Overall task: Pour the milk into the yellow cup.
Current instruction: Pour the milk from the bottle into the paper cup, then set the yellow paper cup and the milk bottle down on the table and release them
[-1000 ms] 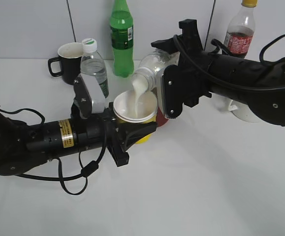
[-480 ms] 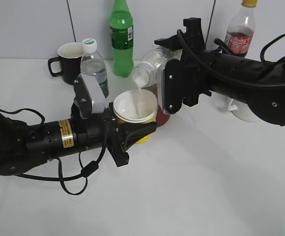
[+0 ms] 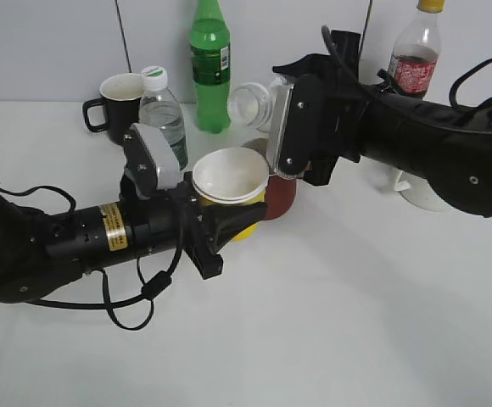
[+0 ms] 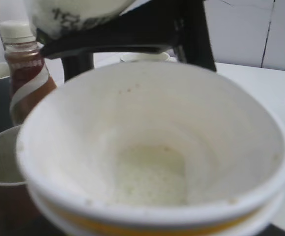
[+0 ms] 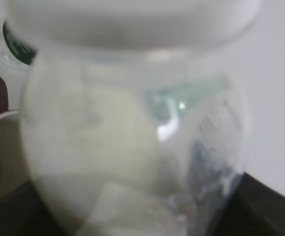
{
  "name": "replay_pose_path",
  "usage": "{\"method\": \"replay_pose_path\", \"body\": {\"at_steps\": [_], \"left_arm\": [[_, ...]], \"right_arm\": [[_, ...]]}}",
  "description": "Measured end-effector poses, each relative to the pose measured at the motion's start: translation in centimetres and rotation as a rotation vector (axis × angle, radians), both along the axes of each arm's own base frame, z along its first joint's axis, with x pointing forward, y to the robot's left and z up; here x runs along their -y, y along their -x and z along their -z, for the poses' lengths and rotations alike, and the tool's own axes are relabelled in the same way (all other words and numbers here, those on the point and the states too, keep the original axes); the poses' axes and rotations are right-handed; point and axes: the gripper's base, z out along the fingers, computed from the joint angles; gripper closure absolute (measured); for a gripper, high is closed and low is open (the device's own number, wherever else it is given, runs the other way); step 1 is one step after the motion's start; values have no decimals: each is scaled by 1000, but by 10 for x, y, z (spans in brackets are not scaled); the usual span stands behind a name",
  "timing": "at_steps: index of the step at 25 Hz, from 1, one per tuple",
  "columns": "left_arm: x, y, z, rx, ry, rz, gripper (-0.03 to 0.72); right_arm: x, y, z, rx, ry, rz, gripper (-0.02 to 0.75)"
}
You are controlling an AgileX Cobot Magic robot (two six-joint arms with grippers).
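Exterior view: I see my right fingers (image 3: 273, 114) clamped on the milk (image 3: 250, 103), tipped sideways above the yellow cup (image 3: 229, 182); my left fingers (image 3: 220, 222) grip that cup, white liquid inside.

Right wrist view is blurred: the milk bottle (image 5: 132, 132) fills it, top and bottom cut off, right gripper's jaws partly visible at the bottom corners. Left wrist view: yellow cup (image 4: 152, 162) cropped at bottom, left gripper unseen beneath it; lettering on the bottle above unreadable. Exterior: red mug (image 3: 278, 197) mostly hidden behind the cup.
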Motion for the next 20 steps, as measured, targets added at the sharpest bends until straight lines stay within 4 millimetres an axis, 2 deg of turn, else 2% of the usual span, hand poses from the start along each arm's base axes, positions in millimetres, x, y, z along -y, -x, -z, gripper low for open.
{"method": "replay_pose_path", "body": {"at_steps": [3,10,16,19,20], "left_arm": [[-3,-4,0,-4,8,-36,377],[-24,-18,0,-9,8,-117,377],[-62,-17,-1,-45,-7,-227,377],[-71,-17,0,-58,-12,-256,377],[-86,-16,4,-84,-19,-307,377]], "right_arm": [[0,0,0,-86,-119,31,262],[0,-1,-6,-252,-430,98,262],[3,-2,-4,-454,-694,170,262],[14,-1,4,-548,-788,225,262],[21,0,9,-571,-809,243,262]]}}
